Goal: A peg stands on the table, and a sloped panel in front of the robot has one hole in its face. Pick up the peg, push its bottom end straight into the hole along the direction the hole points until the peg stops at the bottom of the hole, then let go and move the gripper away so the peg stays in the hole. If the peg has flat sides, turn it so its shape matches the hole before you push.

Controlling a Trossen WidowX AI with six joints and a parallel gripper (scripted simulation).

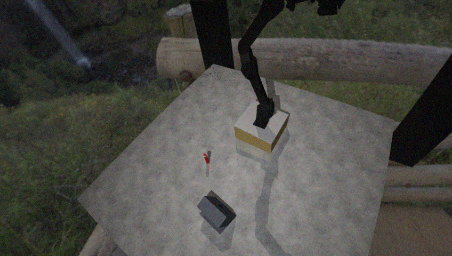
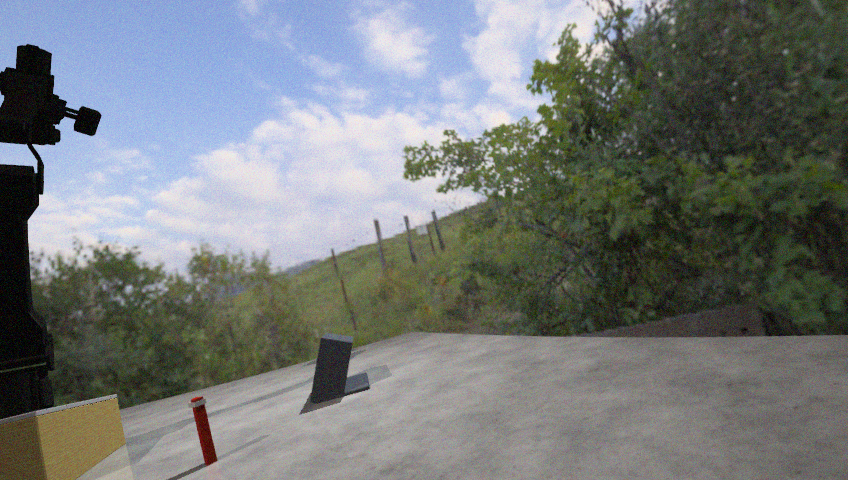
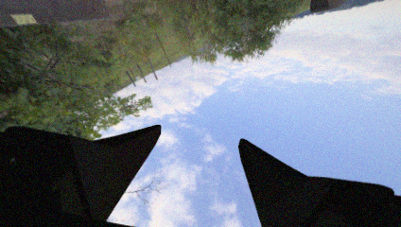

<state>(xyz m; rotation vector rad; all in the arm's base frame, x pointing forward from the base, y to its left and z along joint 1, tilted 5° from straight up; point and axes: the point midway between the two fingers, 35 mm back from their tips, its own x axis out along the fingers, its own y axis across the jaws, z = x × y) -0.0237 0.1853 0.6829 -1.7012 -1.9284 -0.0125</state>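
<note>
Fingers: standing spread wide, gripping nothing, pointing at sky in the wrist view.
Peg [image 1: 206,158]: standing upright on the table [image 1: 317,177], well apart from the arm, untouched.
Panel [image 1: 216,209]: sitting near the peg, farther from the base.
Risk: a descending finger could later tip the thin peg.
Views: top is showing layout; exterior is showing the peg's height; wrist is showing neither.
</note>
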